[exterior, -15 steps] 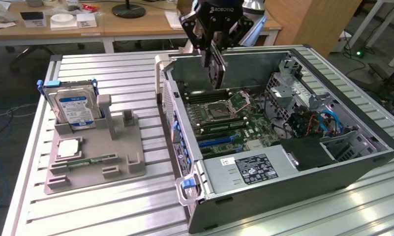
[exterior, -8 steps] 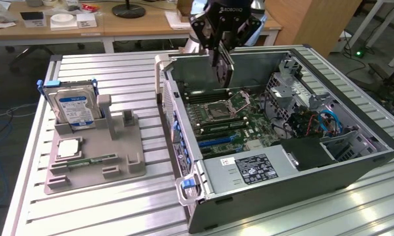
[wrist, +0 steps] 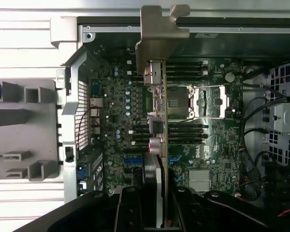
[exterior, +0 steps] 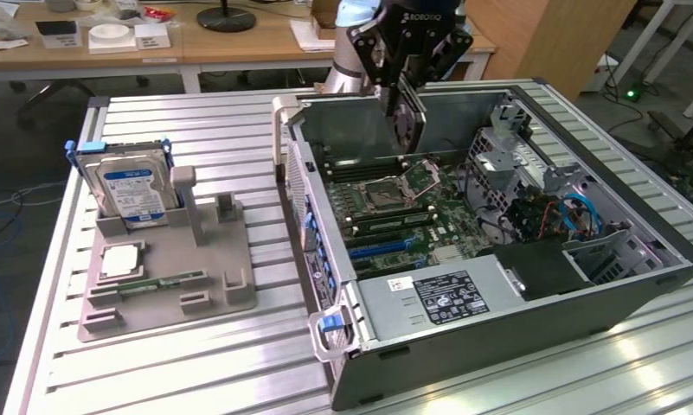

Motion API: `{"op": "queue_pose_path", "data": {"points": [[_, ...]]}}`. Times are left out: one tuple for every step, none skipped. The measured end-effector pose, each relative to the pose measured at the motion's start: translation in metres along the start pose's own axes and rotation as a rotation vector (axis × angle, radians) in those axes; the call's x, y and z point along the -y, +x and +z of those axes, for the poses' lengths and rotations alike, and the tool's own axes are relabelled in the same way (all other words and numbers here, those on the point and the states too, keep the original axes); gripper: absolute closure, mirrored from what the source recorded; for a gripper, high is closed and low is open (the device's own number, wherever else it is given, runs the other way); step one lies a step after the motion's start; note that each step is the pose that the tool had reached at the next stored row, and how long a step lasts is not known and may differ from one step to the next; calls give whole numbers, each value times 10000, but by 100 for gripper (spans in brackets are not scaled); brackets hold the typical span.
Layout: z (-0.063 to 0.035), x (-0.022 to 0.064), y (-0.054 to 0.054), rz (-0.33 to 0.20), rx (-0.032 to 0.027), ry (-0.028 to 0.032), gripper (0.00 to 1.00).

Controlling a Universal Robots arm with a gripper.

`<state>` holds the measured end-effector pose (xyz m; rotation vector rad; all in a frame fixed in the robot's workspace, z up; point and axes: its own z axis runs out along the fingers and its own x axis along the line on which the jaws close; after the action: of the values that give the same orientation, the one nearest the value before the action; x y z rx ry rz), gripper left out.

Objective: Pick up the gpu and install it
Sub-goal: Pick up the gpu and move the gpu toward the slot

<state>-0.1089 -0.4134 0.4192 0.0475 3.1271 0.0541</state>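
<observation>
The exterior view stands high off one corner of the counter [exterior: 208,363] and looks down at a slant over the whole open computer case [exterior: 497,346] and the grey holder [exterior: 173,285]. The wrist view looks straight down into the case from close in, past the fingers [wrist: 128,208] and the gpu [wrist: 157,43]. Both views share the motherboard [exterior: 404,216], its processor socket [exterior: 393,194] and the holder's edge.

Thin flat black-faced expansion card [wrist: 157,106]: near end hidden between fingers of black gripper [wrist: 154,193]. Silver-grey robot arm [exterior: 346,52] cut off by exterior view's top edge. White power-supply label [exterior: 445,298]: print too small to read.
</observation>
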Motion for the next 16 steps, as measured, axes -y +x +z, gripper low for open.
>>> {"op": "queue_pose_path", "data": {"points": [[0,-1,-19,-3,-1,0,72],[0,-1,-39,-6,-1,0,72],[0,-2,-60,-10,-1,-1,72],[1,-3,-80,-12,-1,-2,72],[1,-3,-95,-14,-1,-1,72],[1,-3,-108,-13,-1,-1,72],[2,-4,-123,-13,0,-2,72],[2,-4,-139,-12,-1,-2,72],[2,-5,-156,-12,-1,-2,72],[2,-5,-173,-12,-1,-1,72],[2,-6,-190,-12,-1,-1,72],[2,-6,-208,-12,-1,-1,72],[3,-7,-225,-12,-1,-1,72],[3,-7,-243,-13,-1,-1,72],[3,-8,-260,-13,-1,-1,72],[3,-8,-279,-13,-1,-1,72]]}}
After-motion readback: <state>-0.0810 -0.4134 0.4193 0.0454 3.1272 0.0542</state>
